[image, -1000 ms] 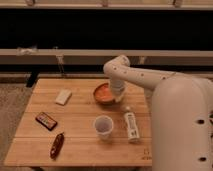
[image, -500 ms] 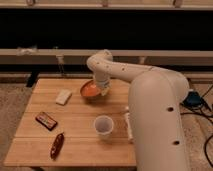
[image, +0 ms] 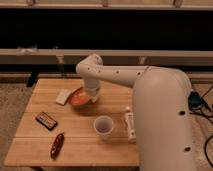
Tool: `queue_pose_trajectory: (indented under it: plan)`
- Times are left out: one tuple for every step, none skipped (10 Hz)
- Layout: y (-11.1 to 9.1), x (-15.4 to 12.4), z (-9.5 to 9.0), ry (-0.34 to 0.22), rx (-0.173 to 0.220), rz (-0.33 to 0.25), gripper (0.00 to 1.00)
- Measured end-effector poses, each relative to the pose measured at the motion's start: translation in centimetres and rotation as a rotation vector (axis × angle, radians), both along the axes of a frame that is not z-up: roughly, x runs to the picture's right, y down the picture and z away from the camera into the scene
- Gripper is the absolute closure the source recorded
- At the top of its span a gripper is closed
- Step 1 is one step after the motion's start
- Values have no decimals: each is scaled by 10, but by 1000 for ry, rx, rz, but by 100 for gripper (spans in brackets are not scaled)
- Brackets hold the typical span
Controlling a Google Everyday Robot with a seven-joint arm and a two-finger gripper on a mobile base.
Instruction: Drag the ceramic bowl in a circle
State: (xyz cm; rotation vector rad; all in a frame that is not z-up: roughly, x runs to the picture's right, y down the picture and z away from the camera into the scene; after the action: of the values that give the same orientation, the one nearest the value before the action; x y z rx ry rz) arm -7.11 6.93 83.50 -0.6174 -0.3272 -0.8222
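Gripper (image: 93,98) sits at the rim of the ceramic bowl (image: 77,98), which you find near the far edge of the wooden table (image: 85,147), left of centre, dark wall (image: 105,30) behind; it seems to grip it.

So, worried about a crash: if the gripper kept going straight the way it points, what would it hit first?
Likely the wooden table: the gripper points down at the ceramic bowl's right-hand rim in the picture, seemingly holding it, though depth is unclear.
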Motion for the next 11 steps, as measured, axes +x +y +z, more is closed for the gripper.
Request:
queue_pose_trajectory:
  plan:
    - [8, 5, -9, -13, -14, -1, 100]
    - [18, 16, -18, -15, -33, 2, 100]
    - [27, 33, -25, -9, -52, 10, 100]
    - [33, 47, -30, -1, -66, 17, 100]
    - [39, 62, -34, 13, -80, 21, 100]
    - [44, 82, -36, 39, -95, 33, 100]
    - [43, 94, -34, 61, -101, 42, 100]
    - [42, 103, -29, 83, -108, 51, 100]
    - [36, 113, -20, 111, -113, 65, 100]
    - [27, 125, -9, 145, -115, 85, 100]
    - [18, 137, 1, 173, -110, 100, 100]
